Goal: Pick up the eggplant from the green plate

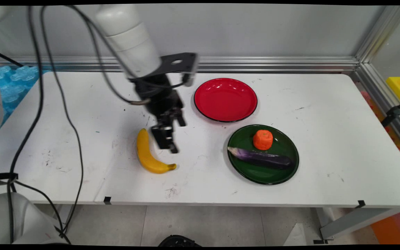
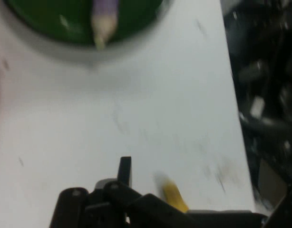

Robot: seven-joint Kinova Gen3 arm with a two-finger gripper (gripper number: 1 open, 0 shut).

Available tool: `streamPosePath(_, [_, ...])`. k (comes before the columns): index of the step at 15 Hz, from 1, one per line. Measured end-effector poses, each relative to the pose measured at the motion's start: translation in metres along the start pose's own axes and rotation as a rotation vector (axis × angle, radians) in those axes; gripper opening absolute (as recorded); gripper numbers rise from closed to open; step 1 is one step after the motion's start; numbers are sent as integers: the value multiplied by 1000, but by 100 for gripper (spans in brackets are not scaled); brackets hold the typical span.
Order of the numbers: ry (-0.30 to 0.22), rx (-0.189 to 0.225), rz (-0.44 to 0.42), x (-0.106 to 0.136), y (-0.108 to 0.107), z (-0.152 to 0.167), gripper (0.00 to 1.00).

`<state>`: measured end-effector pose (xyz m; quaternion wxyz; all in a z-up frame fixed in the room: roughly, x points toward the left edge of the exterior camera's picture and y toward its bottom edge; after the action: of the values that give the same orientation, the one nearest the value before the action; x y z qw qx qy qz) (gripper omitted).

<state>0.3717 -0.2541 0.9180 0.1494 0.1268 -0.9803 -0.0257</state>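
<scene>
Table (image 1: 307, 104), white and scuffed, spans the main view; I read it as the largest surface, with an aluminium rail along its far edge. Arm (image 1: 130, 41), white, enters from the upper left of my main view, black cables hanging beside it, and angles down toward the table's middle-left. Red plate (image 1: 225, 99), bare, lies toward the far side, right of the arm's wrist. Green plate (image 1: 280, 173), just near and right of the red one and almost touching it, carries two items. Eggplant (image 1: 260, 158), purple, lies across the green plate's near half, its pale tip pointing left; in my hand view that tip (image 2: 102, 26) shows at the top edge, on the green plate (image 2: 46, 21). Banana (image 1: 148, 154), yellow, lies on the table left of centre, curved, one end pointing far and the other pointing right. Gripper (image 1: 167, 140), black, hangs just right of the banana's middle and well above the table; it does not touch the fruit. In my hand view a yellow banana end (image 2: 173, 194) shows just beside the linkage. The fingers stand wide open. Carrot piece (image 1: 263, 139), orange and stubby, stands on the green plate just far of the eggplant.
</scene>
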Motion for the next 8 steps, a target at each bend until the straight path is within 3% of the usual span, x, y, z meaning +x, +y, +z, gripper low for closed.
streamPosePath(8, [126,63,39,74,-15,44,100])
